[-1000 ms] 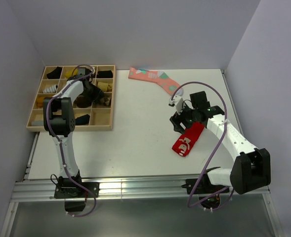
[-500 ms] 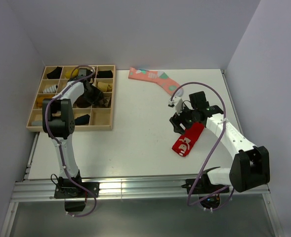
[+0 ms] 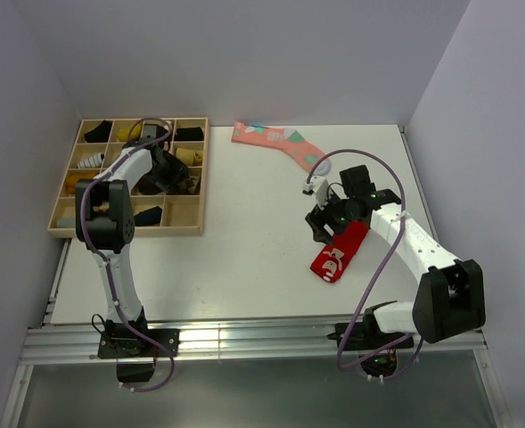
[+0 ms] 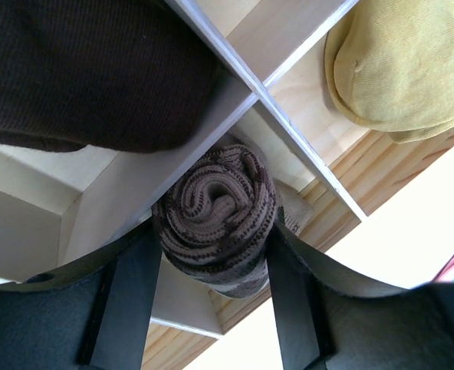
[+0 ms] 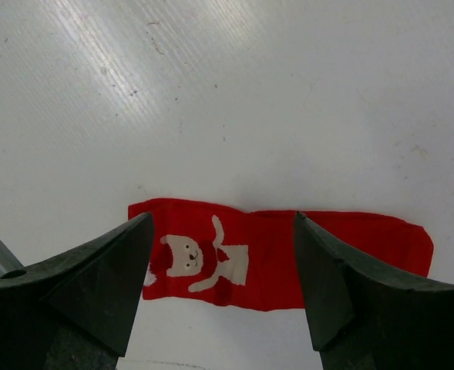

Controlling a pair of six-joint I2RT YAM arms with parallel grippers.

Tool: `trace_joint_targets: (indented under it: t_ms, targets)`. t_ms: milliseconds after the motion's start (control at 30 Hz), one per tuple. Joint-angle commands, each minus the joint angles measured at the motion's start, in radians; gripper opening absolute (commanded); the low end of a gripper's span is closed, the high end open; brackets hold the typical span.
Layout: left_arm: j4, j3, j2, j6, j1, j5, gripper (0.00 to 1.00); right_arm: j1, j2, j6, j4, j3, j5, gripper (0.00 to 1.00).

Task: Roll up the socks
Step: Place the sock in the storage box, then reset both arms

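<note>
The socks (image 4: 215, 208) are a tight brown-and-tan roll, lying in a compartment at the right side of the wooden tray (image 3: 128, 234). My left gripper (image 4: 215, 231) reaches into that compartment (image 3: 177, 176). Its two fingers (image 4: 134, 293) stand on either side of the roll and touch it. In the top view the roll shows only as a brown patch (image 3: 189, 184) beside the gripper. My right gripper (image 3: 321, 223) hovers open over the red sock (image 5: 288, 254); nothing is between its fingers (image 5: 223, 223).
Other tray compartments hold rolled socks: a dark brown one (image 4: 88, 69) and a yellow one (image 4: 396, 69). A red sock with a white figure (image 3: 338, 254) lies flat at mid-right. A pink sock with teal patches (image 3: 280, 144) lies at the table's back.
In the top view the left arm has shifted very slightly over the tray. The right arm has edged a little toward the back. The socks on the table have not moved.
</note>
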Motion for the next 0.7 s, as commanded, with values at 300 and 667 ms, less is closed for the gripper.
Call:
trace_joint_targets:
  t_ms: [300, 667]
  targets:
    - [-0.068, -0.013, -0.066, 0.043, 0.004, -0.07, 0.69, -0.006, 0.024, -0.012, -0.019, 0.067, -0.023, 0.79]
    - [-0.064, -0.021, -0.114, 0.057, -0.002, -0.07, 0.8, -0.007, 0.025, -0.018, -0.026, 0.076, -0.014, 0.79]
